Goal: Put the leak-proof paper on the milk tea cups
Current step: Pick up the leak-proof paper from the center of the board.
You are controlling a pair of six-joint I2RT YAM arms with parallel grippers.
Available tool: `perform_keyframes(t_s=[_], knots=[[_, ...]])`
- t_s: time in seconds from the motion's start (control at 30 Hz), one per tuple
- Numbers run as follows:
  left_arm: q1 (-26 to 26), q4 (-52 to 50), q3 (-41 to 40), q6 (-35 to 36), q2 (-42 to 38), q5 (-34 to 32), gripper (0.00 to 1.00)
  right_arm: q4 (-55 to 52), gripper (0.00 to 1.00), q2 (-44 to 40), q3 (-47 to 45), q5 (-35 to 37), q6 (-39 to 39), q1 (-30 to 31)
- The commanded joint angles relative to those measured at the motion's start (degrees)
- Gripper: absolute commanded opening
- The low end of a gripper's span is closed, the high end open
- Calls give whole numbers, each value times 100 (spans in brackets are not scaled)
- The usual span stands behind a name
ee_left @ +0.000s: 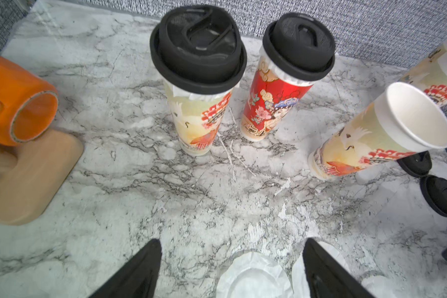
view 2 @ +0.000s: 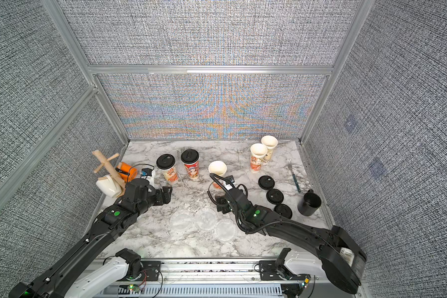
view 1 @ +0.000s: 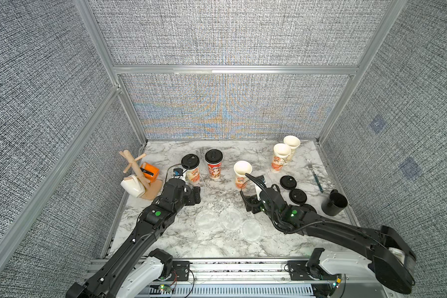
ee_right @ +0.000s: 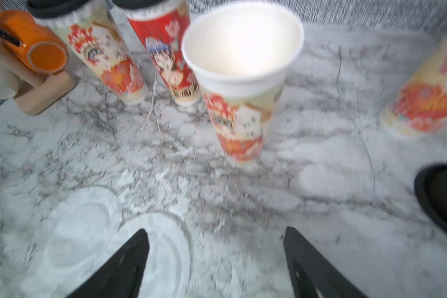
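Right wrist view: right jaws spread wide and empty, poised by the leak-proof paper (ee_right: 163,245), three thin discs lying flat and edge to edge near the unlidded milk tea cup (ee_right: 243,77); left jaws likewise wide, holding nothing. Could pinch two discs together, or tip that tall cup when reaching. Marbled surface (view 1: 217,247), grey woven walls (view 1: 230,33) around.

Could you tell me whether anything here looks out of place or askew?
Only one small thing: on the cream lidded cup, the paper pokes out unevenly beneath the black lid, hanging lower on one side. On the red cup, the paper edge looks even.
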Motion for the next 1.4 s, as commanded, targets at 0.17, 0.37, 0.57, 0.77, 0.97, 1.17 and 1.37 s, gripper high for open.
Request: perform_keyframes(t_s=[0.17,0.37,0.57,0.77,0.97,1.17,1.37], knots=[[9,-393,59,-441,431,926,86,-1850,65,-311,-756,-1231,2243,595],[8,-410,119,-344,649,1143,86,-1436,63,36,-890,-1354,2494,601],[3,-367,93,-329,717,1268,86,-1253,51,765,-820,-1297,2504,604],[4,-372,110,-327,753,1391,86,-1640,16,997,-591,-1145,2456,602],[4,-396,157,-337,808,1508,85,-2243,0,659,-352,-876,2276,604],[0,-354,207,-300,848,1798,85,-3251,0,-136,545,-602,1606,514],[-12,-300,254,-257,936,1974,84,-3812,0,-902,2191,-790,345,-506]])
